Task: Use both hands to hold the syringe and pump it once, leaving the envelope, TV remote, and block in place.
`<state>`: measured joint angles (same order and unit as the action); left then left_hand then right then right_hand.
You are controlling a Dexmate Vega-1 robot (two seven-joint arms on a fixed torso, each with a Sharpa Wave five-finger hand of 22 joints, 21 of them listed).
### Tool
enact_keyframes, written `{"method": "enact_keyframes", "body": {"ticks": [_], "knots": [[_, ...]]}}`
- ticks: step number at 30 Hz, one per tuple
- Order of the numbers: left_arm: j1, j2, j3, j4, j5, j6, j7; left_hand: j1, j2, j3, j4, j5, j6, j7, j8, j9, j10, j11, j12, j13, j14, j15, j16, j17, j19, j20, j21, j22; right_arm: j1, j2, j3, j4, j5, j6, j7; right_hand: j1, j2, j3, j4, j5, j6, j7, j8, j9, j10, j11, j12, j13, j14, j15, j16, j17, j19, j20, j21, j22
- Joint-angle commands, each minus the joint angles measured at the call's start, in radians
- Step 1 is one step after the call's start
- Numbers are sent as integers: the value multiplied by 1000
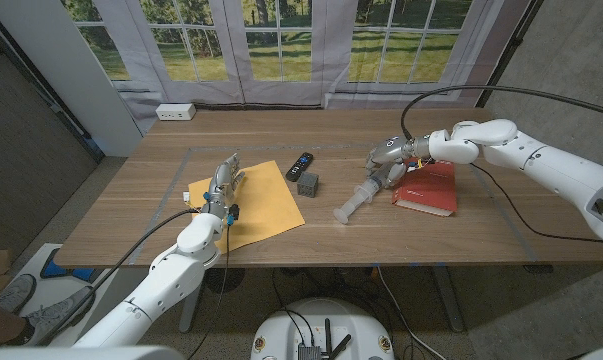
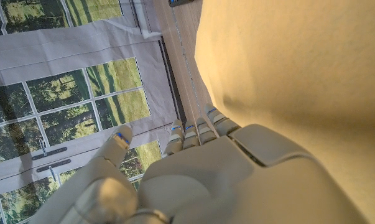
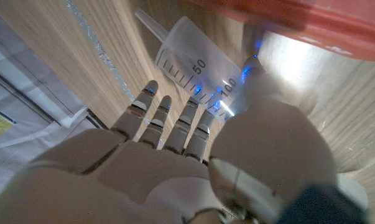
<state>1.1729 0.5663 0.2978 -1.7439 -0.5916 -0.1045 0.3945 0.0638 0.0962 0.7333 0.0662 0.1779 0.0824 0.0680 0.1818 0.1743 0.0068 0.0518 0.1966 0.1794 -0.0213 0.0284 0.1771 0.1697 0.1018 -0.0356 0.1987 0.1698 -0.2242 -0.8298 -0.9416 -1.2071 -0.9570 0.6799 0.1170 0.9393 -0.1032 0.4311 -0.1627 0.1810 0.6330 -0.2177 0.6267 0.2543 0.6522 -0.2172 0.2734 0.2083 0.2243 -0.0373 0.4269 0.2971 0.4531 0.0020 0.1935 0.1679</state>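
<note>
A TV remote (image 1: 299, 164) lies on the table (image 1: 461, 240), a block (image 1: 308, 184) just in front of it. Left of the block lies an envelope (image 1: 266, 205); right, a syringe (image 1: 355, 203), then a book (image 1: 428, 188).

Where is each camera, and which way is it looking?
Head view: up on the robot's head, looking down at the table, both arms, the left hand and the right hand.
Left wrist view: behind the left hand, facing the envelope and windows.
Right wrist view: behind the right hand, facing the syringe.
Shared: head and right wrist views both show the syringe.
</note>
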Motion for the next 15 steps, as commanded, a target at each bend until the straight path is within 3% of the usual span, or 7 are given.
{"method": "enact_keyframes", "body": {"ticks": [1,2,6,15], "knots": [[2,0,1,-1,-5,5,-1,-13,70,1,7,6,6,-2,5,3,6,-3,4,2,3,1,4,3,9,-1,-3,2,-16,0,13,9,2,-7,-64,17,26,-12,3,0,40,-4,25,11,67,-1,4,2,34,-140,26,13,17,-5,3,2],[2,-1,1,0,-5,1,-4,-13,69,1,7,6,7,-2,5,3,6,-2,4,2,4,1,4,3,9,-1,-3,2,-16,1,13,11,4,-6,-63,21,34,-19,4,-3,54,-4,34,12,110,-1,7,1,47,-144,38,19,18,-6,1,2],[2,-1,1,4,-8,-3,-11,-14,69,2,8,6,7,-2,4,4,5,-2,3,3,4,2,3,3,9,-1,-4,2,-14,3,12,18,7,-6,-66,25,52,-31,6,-4,75,-5,42,7,176,-1,7,-1,78,-149,65,31,23,-10,1,2],[-9,-4,4,15,-11,3,-12,-15,69,3,9,6,11,-7,5,4,7,-4,4,3,5,2,3,2,10,1,-4,1,-8,3,10,19,7,-2,-71,22,75,-41,11,-5,105,-5,47,-2,231,2,6,-3,92,-153,84,39,22,-12,0,2]]}}
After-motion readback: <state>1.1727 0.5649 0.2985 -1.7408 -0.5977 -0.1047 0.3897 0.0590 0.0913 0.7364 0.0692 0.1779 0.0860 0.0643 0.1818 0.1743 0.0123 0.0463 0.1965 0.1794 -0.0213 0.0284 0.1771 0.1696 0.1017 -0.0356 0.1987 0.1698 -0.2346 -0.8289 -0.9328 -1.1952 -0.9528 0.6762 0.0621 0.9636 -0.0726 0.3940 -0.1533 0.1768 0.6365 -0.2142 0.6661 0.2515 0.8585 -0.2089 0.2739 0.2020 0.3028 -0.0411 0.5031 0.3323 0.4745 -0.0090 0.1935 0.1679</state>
